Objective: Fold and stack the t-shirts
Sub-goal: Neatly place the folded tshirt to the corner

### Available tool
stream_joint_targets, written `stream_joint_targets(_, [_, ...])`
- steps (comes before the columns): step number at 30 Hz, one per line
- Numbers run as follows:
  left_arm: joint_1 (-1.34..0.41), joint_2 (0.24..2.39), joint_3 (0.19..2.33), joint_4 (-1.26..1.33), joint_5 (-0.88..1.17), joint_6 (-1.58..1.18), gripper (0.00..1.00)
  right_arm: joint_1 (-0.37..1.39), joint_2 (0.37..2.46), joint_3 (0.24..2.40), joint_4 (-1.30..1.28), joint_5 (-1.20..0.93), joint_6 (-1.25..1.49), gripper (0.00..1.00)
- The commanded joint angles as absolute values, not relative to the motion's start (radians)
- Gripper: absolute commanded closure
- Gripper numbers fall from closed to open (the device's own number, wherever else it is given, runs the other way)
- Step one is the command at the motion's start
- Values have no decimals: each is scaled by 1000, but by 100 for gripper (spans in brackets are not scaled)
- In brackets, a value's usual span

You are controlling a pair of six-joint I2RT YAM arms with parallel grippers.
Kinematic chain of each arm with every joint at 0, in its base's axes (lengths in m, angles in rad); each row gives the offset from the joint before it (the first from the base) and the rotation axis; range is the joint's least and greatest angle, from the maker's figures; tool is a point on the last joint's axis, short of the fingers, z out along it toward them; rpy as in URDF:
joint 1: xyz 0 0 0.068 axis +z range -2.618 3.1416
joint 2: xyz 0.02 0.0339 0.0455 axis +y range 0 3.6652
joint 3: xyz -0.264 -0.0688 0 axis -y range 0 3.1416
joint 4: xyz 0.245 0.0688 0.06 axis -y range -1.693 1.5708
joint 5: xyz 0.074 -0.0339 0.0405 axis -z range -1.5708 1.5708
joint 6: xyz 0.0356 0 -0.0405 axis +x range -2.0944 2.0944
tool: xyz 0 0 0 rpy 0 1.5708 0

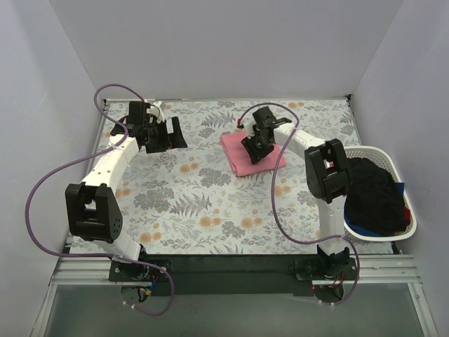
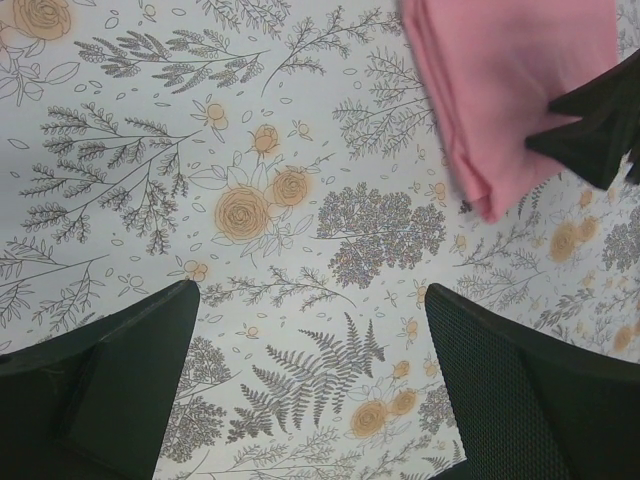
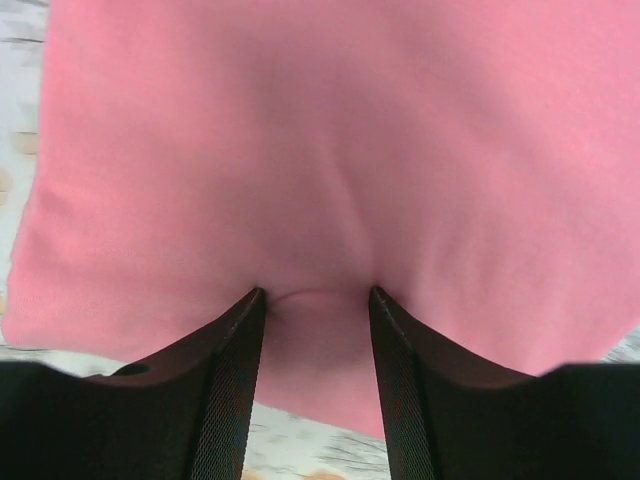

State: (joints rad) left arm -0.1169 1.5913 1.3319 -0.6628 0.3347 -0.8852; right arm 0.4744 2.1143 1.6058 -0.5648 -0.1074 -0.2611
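The folded pink t-shirt (image 3: 330, 150) lies under the right gripper (image 3: 316, 293), touching it.

A white laundry basket (image 1: 372, 151) sits at the right edge of the floral tablecloth (image 1: 189, 200).

Open tablecloth (image 1: 203, 203) gives passage across the middle and left; the pink t-shirt (image 1: 235, 151) and laundry basket (image 1: 372, 149) crowd the right.
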Motion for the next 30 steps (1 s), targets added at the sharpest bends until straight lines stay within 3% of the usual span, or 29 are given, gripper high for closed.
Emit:
stream_joint_targets(1, [-112, 1557, 1338, -673, 325, -865, 3, 361, 2192, 1667, -698, -23, -435, 47])
stream_joint_targets(17, [-112, 1568, 1341, -693, 307, -844, 3, 34, 2456, 2045, -773, 69, -532, 41])
stream_joint_targets(30, [-110, 1577, 1348, -703, 291, -838, 3, -113, 2465, 2040, -785, 45, -426, 39])
